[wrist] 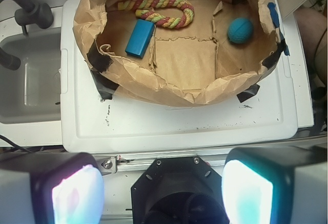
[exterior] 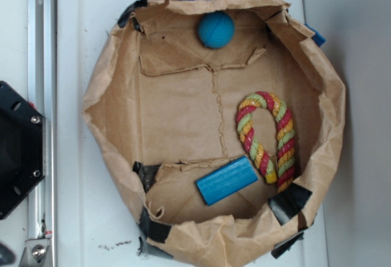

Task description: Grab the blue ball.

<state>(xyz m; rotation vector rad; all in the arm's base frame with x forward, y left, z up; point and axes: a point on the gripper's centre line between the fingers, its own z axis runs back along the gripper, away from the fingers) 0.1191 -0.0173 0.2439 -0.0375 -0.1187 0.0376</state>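
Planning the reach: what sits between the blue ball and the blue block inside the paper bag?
Only bare creased bag floor lies between the blue ball and blue block; the exterior view shows it.

white plastic tabletop (wrist: 179, 126) beside a grey sink (wrist: 25, 88)

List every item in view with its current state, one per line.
blue ball: loose on bag floor, ungrasped
blue block: lying flat, untouched
rope toy: bent in a loop, lying flat
paper bag: open, walls rolled down and taped
gripper: open, outside the bag
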